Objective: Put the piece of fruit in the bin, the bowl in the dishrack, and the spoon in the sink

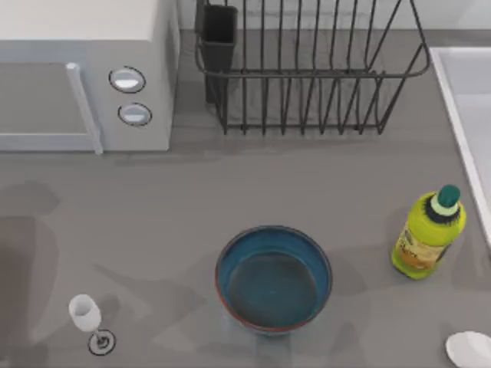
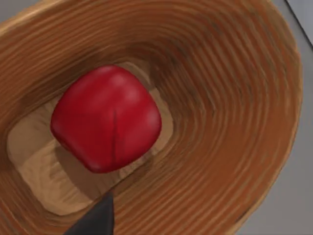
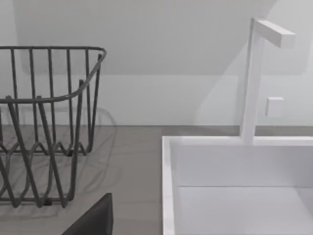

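Observation:
The red piece of fruit [image 2: 105,119] lies free on the floor of the woven brown bin [image 2: 220,98]. A dark fingertip [image 2: 95,220] of my open left gripper hangs just above it, apart from it. The blue bowl [image 1: 274,277] stands upright at the table's front middle. The spoon [image 1: 469,349] shows as a white oval at the front right edge. The black dishrack [image 1: 307,77] [image 3: 44,122] stands at the back, with the sink [image 1: 460,84] [image 3: 168,186] along the right. A fingertip [image 3: 95,220] of my open right gripper hovers before the sink's rim, holding nothing.
A white microwave [image 1: 84,73] fills the back left. A yellow-green bottle [image 1: 427,234] stands between bowl and sink. A small wine glass [image 1: 87,316] stands at the front left. A white faucet [image 3: 254,78] rises behind the sink. The rack's black utensil cup [image 1: 219,34] is at its left corner.

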